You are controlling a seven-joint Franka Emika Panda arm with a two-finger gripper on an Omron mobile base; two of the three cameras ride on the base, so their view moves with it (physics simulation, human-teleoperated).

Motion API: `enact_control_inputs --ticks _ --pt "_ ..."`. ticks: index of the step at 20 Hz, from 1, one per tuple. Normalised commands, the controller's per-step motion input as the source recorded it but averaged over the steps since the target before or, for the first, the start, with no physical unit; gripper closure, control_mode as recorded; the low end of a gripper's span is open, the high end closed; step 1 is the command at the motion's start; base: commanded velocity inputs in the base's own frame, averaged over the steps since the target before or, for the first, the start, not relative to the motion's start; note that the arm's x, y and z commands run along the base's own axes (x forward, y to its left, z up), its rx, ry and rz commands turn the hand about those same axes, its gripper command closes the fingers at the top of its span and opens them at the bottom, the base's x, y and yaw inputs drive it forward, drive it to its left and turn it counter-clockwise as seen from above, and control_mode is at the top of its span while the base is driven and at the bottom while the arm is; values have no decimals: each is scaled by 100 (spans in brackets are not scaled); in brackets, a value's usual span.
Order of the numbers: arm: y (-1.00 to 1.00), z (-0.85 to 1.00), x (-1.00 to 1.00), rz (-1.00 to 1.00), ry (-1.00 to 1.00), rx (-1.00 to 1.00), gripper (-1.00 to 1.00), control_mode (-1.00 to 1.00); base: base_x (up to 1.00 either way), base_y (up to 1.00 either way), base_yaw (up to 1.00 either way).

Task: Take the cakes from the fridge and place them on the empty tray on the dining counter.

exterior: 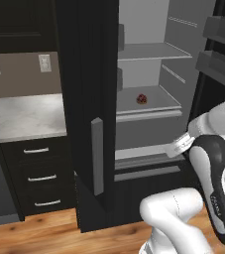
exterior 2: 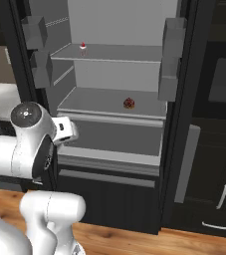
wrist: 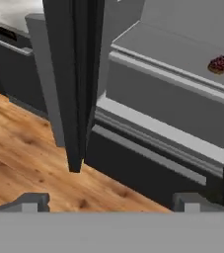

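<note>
Fridge (exterior 2: 119, 124): stood with both doors swung wide, pale shelves showing.
Lower cake (exterior 2: 129, 103): sat alone near the middle of the lower shelf, dark red top up.
Upper cake (exterior 2: 83, 48): sat at the left of the shelf above, tiny and upright.
Gripper (wrist: 111, 201): jaws spread wide, nothing between them, well short of the shelf.
Handling, as I judged it: light, soft, easily crushed or tipped.
Where to hold: low on the sides with a gentle squeeze, not on the topping.
</note>
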Motion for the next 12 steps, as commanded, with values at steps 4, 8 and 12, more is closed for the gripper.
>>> enact_control_inputs --ticks 4,8,12 --pt "0 -9 36 65 -42 0 -100 -100 0 0 0" --pt "0 -24 31 63 -69 0 -100 -100 0 0 0" --pt "18 -22 20 53 -54 -8 -100 -100 0 0 0"
